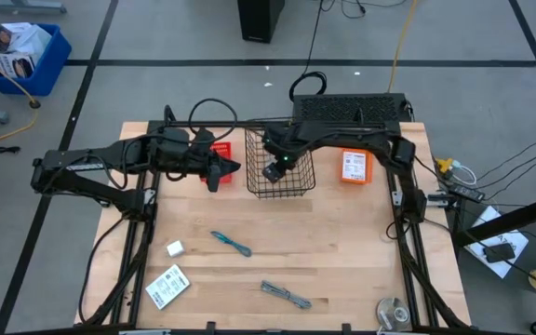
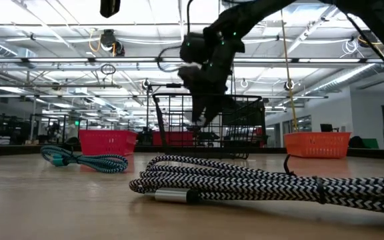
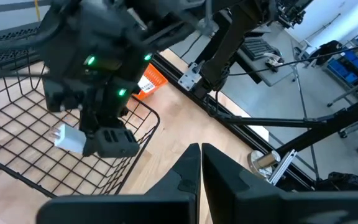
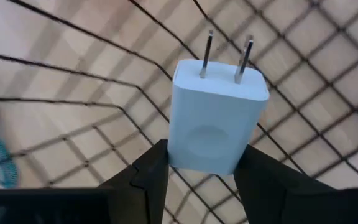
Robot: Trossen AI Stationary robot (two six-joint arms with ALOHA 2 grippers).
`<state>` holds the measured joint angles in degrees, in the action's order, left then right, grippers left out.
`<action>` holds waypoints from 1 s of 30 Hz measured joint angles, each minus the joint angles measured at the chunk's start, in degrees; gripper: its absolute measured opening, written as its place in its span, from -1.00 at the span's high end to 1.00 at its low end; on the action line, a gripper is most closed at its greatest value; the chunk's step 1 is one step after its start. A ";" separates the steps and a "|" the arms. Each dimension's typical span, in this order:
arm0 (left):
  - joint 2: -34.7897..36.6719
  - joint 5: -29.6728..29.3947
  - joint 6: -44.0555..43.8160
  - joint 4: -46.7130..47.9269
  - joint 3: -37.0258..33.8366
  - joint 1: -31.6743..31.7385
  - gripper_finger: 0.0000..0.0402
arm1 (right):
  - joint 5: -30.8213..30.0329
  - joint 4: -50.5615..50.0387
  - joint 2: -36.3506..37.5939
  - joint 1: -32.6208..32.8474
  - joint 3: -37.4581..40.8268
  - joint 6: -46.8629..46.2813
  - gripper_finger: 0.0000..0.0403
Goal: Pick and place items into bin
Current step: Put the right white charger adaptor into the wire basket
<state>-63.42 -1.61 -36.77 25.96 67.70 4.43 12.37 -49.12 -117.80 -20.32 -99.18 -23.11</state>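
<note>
R gripper hangs over the black wire basket near the table's far edge, middle; its fingers are clamped on a small white plug-in charger block w/ two metal prongs, held above the basket's mesh floor. L gripper sits just beside the basket's left wall, fingers pressed together w/ nothing between them.

Around: red plastic basket behind the L arm, orange box to the right of the wire basket, both near the far edge. Still out on the table: second small white block toward the left edge, flat white printed packet at the near-left corner, teal braided cable mid-table, grey-black braided cable near the near edge. Round silver roll at the near-right corner. Nothing sits btwn the held block and the basket opening.
</note>
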 joint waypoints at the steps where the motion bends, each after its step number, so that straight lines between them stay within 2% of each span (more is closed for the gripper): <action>1: 0.00 0.00 -0.01 0.00 0.00 0.00 0.90 | 0.04 -0.85 -0.45 -0.03 0.01 0.22 0.27; 9: 0.00 0.00 0.06 0.00 0.00 0.00 0.90 | -0.03 -1.83 -1.50 0.15 0.00 1.40 0.16; 13: 0.00 0.00 0.06 -0.02 0.00 0.00 0.90 | 0.01 0.64 -1.50 0.12 0.00 2.95 0.20; 18: 0.00 0.00 -0.01 -0.02 0.00 0.00 0.90 | 2.87 5.01 -2.02 0.23 -0.06 9.02 0.25; 24: 0.00 0.03 -0.58 -0.04 0.00 -0.04 0.90 | 3.08 1.85 -5.10 0.66 -0.04 11.86 0.19; 30: 0.00 0.03 -0.87 -0.04 0.00 -0.38 0.90 | 5.43 3.41 -5.86 0.74 0.07 9.18 0.16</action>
<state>-63.42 -1.58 -37.64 25.91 67.70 4.05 17.80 -45.71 -123.66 -19.58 -99.11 -13.93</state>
